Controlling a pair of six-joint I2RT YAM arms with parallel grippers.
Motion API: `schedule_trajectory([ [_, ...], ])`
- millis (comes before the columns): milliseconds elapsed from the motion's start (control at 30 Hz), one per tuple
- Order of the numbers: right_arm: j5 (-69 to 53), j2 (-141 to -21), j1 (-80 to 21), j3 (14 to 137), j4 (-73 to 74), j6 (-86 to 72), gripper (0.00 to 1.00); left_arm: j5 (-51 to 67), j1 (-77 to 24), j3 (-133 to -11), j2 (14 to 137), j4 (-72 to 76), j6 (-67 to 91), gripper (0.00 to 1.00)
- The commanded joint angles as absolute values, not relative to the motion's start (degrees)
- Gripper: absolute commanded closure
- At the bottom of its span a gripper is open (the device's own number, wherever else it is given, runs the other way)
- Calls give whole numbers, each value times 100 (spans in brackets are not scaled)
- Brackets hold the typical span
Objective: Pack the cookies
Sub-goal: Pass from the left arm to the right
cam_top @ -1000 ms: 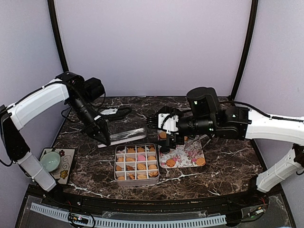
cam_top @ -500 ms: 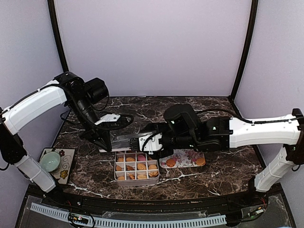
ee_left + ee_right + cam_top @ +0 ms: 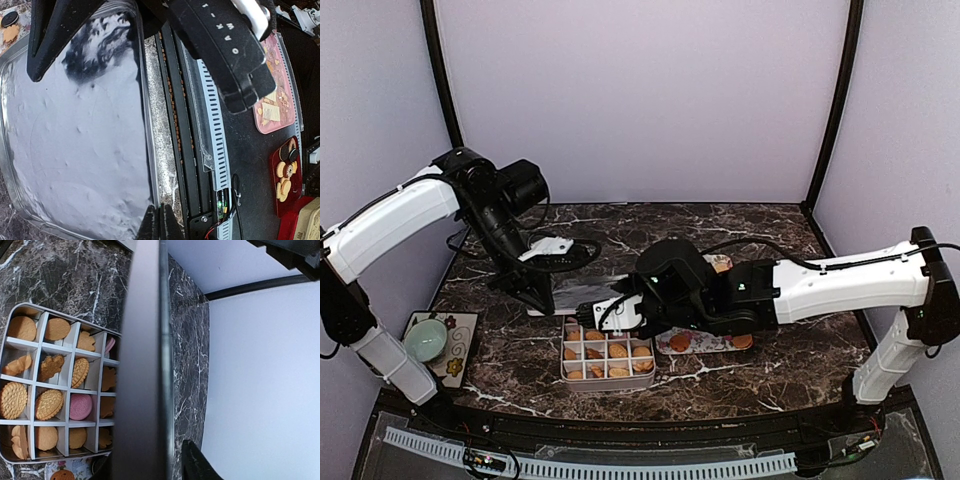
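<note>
A white compartment tin [image 3: 565, 365] holds the cookies [image 3: 617, 351], mostly golden-orange with a pink one [image 3: 80, 406]. A metal lid [image 3: 590, 292] hangs tilted just above the tin's far edge. My left gripper [image 3: 548, 296] is shut on the lid's left rim, which the left wrist view shows pinched between the fingers [image 3: 160, 220]. My right gripper [image 3: 610, 312] straddles the opposite side of the lid [image 3: 142, 365], jaws close on either side, with a thin gap beside the right finger [image 3: 195, 465]. More cookies [image 3: 680, 342] lie on the flower-patterned tray [image 3: 712, 346], under the right arm.
A green cup [image 3: 425, 338] on a patterned saucer stands at the table's left front. A white and black mount on my left wrist shows behind the lid. Beyond the table's front edge, a pink tray [image 3: 275, 105] and a red tray of biscuits [image 3: 285, 172] show.
My right arm has swung left from the flowered tray to the lid, its jaws narrowing around it. The left arm has shifted the lid a little toward the tin.
</note>
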State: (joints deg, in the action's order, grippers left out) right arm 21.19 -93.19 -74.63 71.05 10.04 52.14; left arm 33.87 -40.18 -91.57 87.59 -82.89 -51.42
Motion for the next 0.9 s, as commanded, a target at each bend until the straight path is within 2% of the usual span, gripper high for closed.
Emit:
schedule_trajectory([
  [0, 2504, -9251, -7523, 7169, 449, 5242, 69, 3410, -4052, -9291, 8757, -8379, -5243, 100],
  [100, 2639, -9220, -7537, 7117, 253, 5279, 78, 3328, -4052, -9281, 8763, -8376, -5246, 100],
  [167, 2735, -9214, -7541, 7097, 87, 5288, 82, 3236, -4052, -9281, 8767, -8332, -5186, 96],
  [300, 2852, -9221, -7550, 7082, -66, 5217, 87, 2789, -4056, -9250, 8733, -8145, -4988, 74],
  [467, 3005, -9182, -7550, 7102, 3, 4808, 91, 1949, -3813, -8932, 8421, -7300, -4718, 58],
  [567, 3062, -8900, -7552, 7074, 74, 4511, 92, 1991, -3052, -8958, 8245, -6589, -4471, 36],
  [600, 3074, -8838, -7550, 7043, 91, 4431, 92, 2002, -2804, -9011, 8230, -6350, -4340, 34],
  [633, 3083, -8774, -7550, 6994, 103, 4344, 92, 2031, -2552, -9082, 8219, -6141, -4178, 24],
  [767, 3004, -8591, -7550, 6880, 231, 3946, 92, 2508, -1627, -9310, 8156, -5429, -3457, 18],
  [833, 2939, -8534, -7546, 6871, 282, 3580, 92, 2906, -1230, -9343, 8103, -5117, -3094, 4],
  [867, 2906, -8516, -7542, 6891, 298, 3344, 92, 3078, -1018, -9335, 8091, -4984, -2962, 1],
])
